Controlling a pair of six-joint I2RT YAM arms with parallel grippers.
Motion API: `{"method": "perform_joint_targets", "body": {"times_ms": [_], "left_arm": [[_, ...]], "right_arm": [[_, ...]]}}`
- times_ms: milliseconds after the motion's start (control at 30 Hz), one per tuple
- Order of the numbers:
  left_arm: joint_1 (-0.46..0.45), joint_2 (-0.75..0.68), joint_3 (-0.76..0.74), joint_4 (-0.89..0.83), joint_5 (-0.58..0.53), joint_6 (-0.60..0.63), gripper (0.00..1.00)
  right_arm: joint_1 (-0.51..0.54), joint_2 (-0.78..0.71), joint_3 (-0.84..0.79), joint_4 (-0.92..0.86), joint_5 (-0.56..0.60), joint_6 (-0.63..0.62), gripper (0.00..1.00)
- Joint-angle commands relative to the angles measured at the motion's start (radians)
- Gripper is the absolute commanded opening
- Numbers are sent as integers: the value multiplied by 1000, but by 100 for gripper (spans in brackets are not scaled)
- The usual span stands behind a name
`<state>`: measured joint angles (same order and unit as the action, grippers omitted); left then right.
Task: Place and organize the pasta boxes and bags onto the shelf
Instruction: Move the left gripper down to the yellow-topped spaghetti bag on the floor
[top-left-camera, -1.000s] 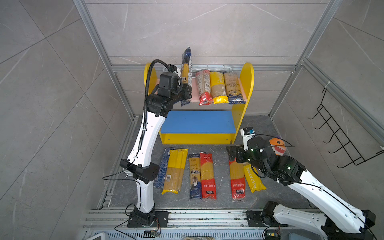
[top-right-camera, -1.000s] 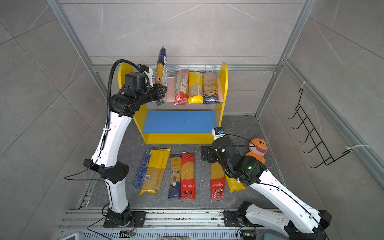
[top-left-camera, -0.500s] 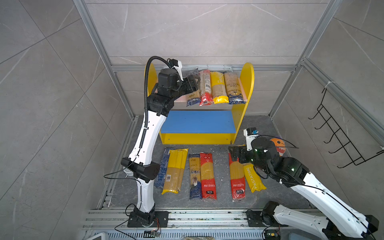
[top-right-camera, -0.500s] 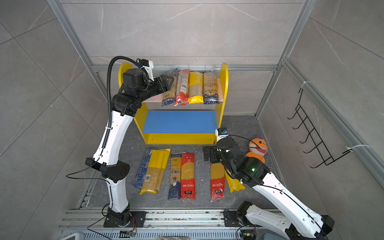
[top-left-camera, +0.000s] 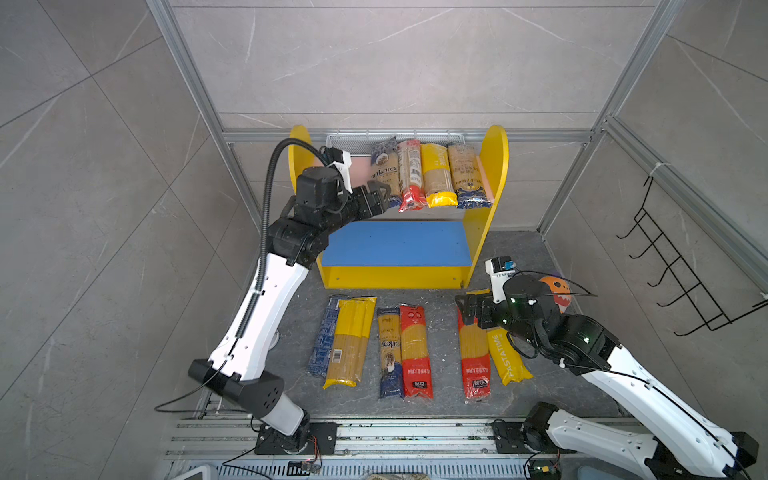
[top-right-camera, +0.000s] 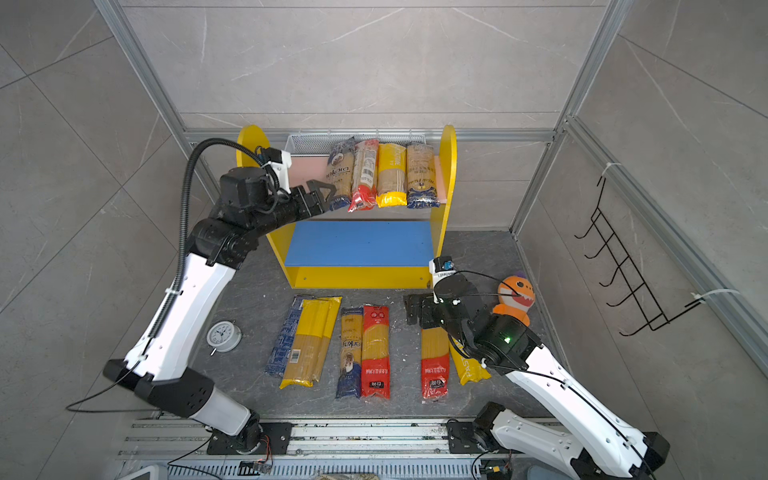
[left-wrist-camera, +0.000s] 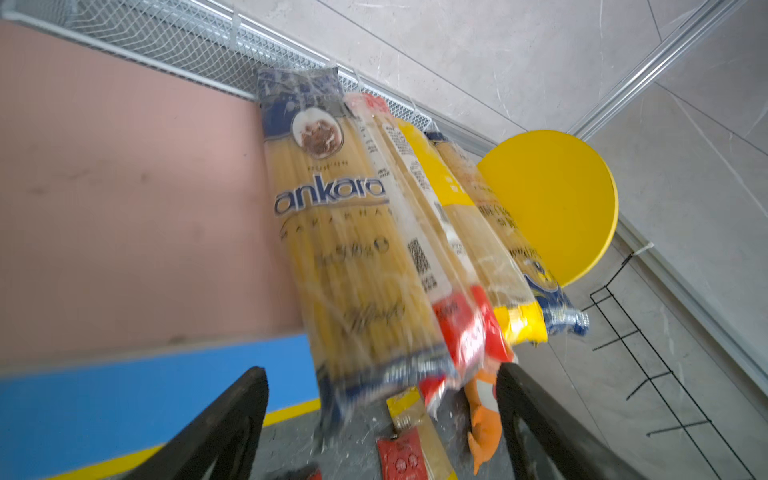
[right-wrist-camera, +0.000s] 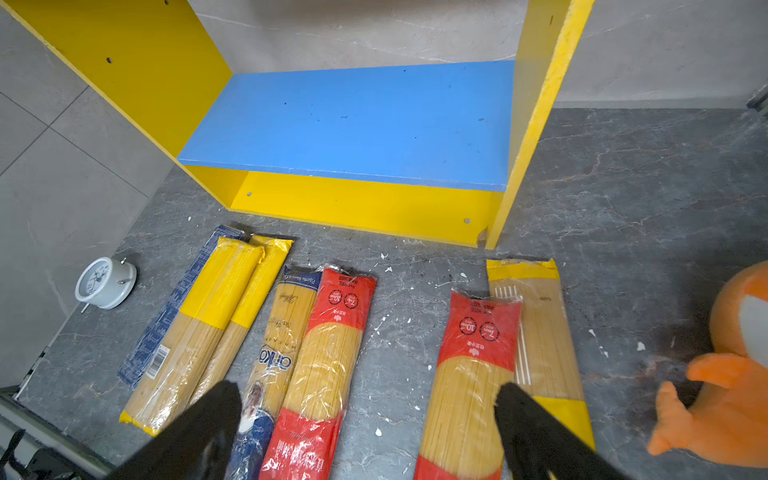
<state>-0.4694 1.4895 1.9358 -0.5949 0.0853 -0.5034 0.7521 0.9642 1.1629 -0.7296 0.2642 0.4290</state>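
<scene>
At twelve o'clock on the shelf (top-left-camera: 494, 166), the Ankara bag (top-left-camera: 384, 176) is lying against three bags (top-left-camera: 435, 174) for a tidy row; the left claw (left-wrist-camera: 380, 374) is gaping empty at its end, the right claw (right-wrist-camera: 365, 388) likewise above the five-o'clock red pack (right-wrist-camera: 473, 365).

4 spaghetti packs (top-left-camera: 434, 174) on shelf (top-left-camera: 496, 166) top board, 7 flat on floor (top-left-camera: 441, 332)
</scene>
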Motion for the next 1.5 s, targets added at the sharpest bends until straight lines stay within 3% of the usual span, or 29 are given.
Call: {"method": "perform_joint_targets", "body": {"times_ms": [0, 267, 467, 600, 933, 1333, 1467], "left_arm": [[-8, -167, -155, 25, -67, 54, 90], [-11, -493, -628, -95, -186, 24, 91], [-17, -719, -930, -178, -239, -74, 95], [-17, -812, -1087, -167, -202, -149, 97], [-69, -763, -1277, -158, -194, -208, 100], [-305, -584, -1329, -167, -419, -355, 100], [-324, -514, -1365, -135, -455, -398, 100]], "right_arm": [[-3, -16, -19, -18, -44, 5, 98], [6, -11, -115, 19, -157, 63, 97], [18, -30, -167, 25, -146, 101, 98], [33, -31, -176, 27, -128, 112, 98], [71, -23, -226, 52, -108, 151, 99], [73, -24, -265, 71, -89, 132, 100], [74, -20, -267, 66, -90, 109, 100]]}}
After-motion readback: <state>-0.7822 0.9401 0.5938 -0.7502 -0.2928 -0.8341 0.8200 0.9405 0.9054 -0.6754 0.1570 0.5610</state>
